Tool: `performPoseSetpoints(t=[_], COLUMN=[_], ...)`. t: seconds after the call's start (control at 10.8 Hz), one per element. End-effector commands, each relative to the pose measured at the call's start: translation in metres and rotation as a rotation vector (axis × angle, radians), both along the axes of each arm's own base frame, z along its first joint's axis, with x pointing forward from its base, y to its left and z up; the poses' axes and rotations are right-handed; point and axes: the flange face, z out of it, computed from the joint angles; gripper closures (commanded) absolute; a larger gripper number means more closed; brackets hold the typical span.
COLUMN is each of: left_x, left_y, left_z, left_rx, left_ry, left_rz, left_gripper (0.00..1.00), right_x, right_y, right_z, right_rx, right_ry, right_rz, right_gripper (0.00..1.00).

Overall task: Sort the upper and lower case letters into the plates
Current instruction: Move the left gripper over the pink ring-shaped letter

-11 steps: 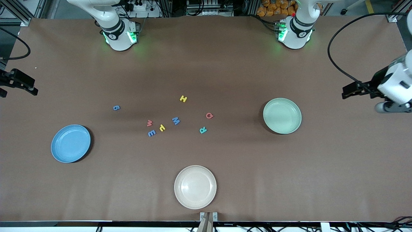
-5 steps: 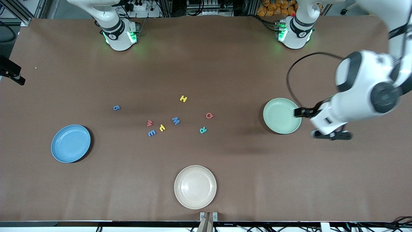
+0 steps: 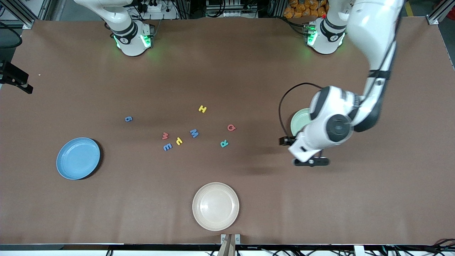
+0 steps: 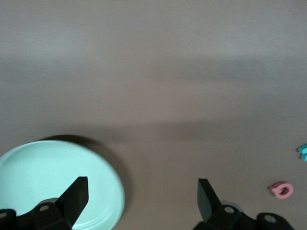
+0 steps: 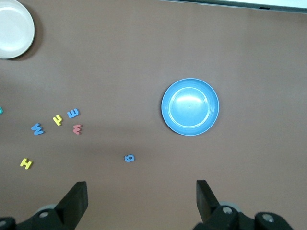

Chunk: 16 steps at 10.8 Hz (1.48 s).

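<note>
Over the mint green plate [image 3: 299, 120] at the left arm's end of the table hangs the left gripper [image 4: 142, 199], jaws spread wide and holding nothing. We judge this the opening step — no letter sits in any plate, so sorting has not begun. We count 8 letters loose mid-table: yellow H [image 3: 202, 108], blue M [image 3: 194, 133], red Q [image 3: 231, 127], teal R [image 3: 224, 143], yellow letter [image 3: 179, 141], blue E [image 3: 167, 146], red w [image 3: 165, 136] and a lone blue letter [image 3: 128, 119] nearer the right arm's end. The blue plate [image 3: 78, 158] lies empty at the right arm's end.

Pose: the left arm reaches out from its base, elbow bent high, wrist turned down over the plate's edge. The red Q and teal R lie closest to it — likely first targets. Next move calls for travel toward them, then a low, narrow pinch on a thin flat piece.

The right gripper [image 5: 141, 201] waits high near the table's edge, fingers wide, empty.
</note>
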Motion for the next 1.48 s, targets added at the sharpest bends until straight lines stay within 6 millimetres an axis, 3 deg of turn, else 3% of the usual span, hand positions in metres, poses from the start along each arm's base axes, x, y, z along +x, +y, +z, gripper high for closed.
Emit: performPoseSetpoints(t=[0.0, 0.18, 0.37, 0.55, 0.83, 1.11, 1.39], left_x=[-0.01, -0.012, -0.025, -0.048, -0.08, -0.102, -0.112], left_y=[-0.047, -0.072, -0.108, -0.15, -0.188, -0.212, -0.219], left_z=[-0.016, -0.015, -0.011, -0.021, -0.042, -0.072, -0.111], left_rx=[0.0, -0.009, -0.017, -0.032, 0.029, 0.042, 0.044], left_ry=[-0.028, -0.061, -0.14, -0.181, -0.218, -0.22, -0.22], left_rz=[0.059, 0.148, 0.081, 0.007, -0.129, -0.183, -0.15], left_gripper=[0.0, 0.0, 0.0, 0.0, 0.0, 0.0, 0.0], right_x=[-0.002, -0.002, -0.002, -0.002, 0.001, 0.001, -0.001], right_y=[-0.002, -0.003, -0.004, -0.004, -0.007, -0.013, -0.013], right_z=[0.004, 0.004, 0.004, 0.002, -0.008, -0.005, 0.0], right_rx=[-0.009, -0.009, -0.009, -0.011, -0.017, -0.032, -0.053], right_ry=[0.006, 0.006, 0.007, 0.01, 0.023, 0.008, 0.0], right_rz=[0.011, 0.009, 0.009, 0.009, 0.005, -0.006, -0.01], right_gripper=[0.0, 0.0, 0.0, 0.0, 0.0, 0.0, 0.0])
